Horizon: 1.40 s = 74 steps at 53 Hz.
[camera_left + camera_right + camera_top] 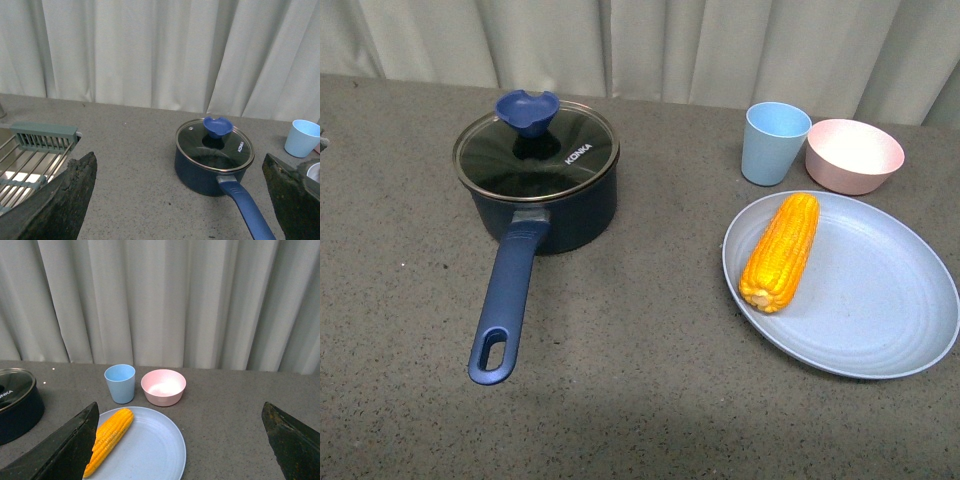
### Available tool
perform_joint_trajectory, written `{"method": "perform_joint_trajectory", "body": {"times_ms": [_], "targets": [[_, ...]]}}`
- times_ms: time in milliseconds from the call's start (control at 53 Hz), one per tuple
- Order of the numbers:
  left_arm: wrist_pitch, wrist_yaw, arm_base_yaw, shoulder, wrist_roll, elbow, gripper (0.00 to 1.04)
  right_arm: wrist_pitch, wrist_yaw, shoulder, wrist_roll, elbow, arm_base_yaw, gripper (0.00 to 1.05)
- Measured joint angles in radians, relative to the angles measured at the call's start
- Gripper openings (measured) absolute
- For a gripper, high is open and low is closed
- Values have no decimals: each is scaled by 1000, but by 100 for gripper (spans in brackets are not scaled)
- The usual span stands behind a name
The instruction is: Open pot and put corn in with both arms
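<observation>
The dark navy pot (545,215) stands on the grey table at the left, its glass lid (537,150) with a blue knob (527,110) resting on it. Its long blue handle (504,305) points toward me. The corn (781,250) lies on a pale blue plate (880,300) at the right. Neither arm shows in the front view. My left gripper (180,200) is open and well back from the pot (200,172). My right gripper (180,440) is open, back from the corn (109,438), which lies beside its one finger.
A light blue cup (774,143) and a pink bowl (854,156) stand behind the plate. A wire dish rack (30,160) sits far left in the left wrist view. White curtains (640,45) close off the table's far edge.
</observation>
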Motion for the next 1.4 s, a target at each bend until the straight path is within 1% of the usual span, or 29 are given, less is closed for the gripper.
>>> {"method": "perform_joint_trajectory", "body": {"times_ms": [94,113,132,151,189,264,321,434,453,472,528,585,623,774,906,1019,1094,1396], "targets": [[0,-1,0,0,0,0,98,0,0,0,0,0,0,95],[-6,-19,-8,3,-3,1,98,0,0,0,0,0,0,95],[-16,-71,-19,9,-11,1,98,0,0,0,0,0,0,95],[-20,-86,-26,15,-11,1,98,0,0,0,0,0,0,95],[-21,-174,-40,56,-21,2,98,0,0,0,0,0,0,95],[26,-219,-46,165,-27,2,98,0,0,0,0,0,0,95],[95,-226,-57,256,-30,2,98,0,0,0,0,0,0,95],[413,-179,-138,611,-62,45,98,0,0,0,0,0,0,95],[497,-170,-159,705,-71,67,98,0,0,0,0,0,0,95],[533,-162,-169,748,-76,78,98,0,0,0,0,0,0,95],[720,-119,-218,976,-98,152,98,0,0,0,0,0,0,95],[846,-92,-264,1163,-106,233,98,0,0,0,0,0,0,95],[889,-77,-289,1263,-106,288,98,0,0,0,0,0,0,95],[918,-51,-334,1486,-105,435,98,0,0,0,0,0,0,95],[921,-30,-350,1641,-85,549,98,0,0,0,0,0,0,95],[917,-27,-348,1774,-66,649,98,0,0,0,0,0,0,95],[910,-46,-344,1827,-55,696,98,0,0,0,0,0,0,95],[898,-59,-309,1973,1,814,98,0,0,0,0,0,0,95]]}}
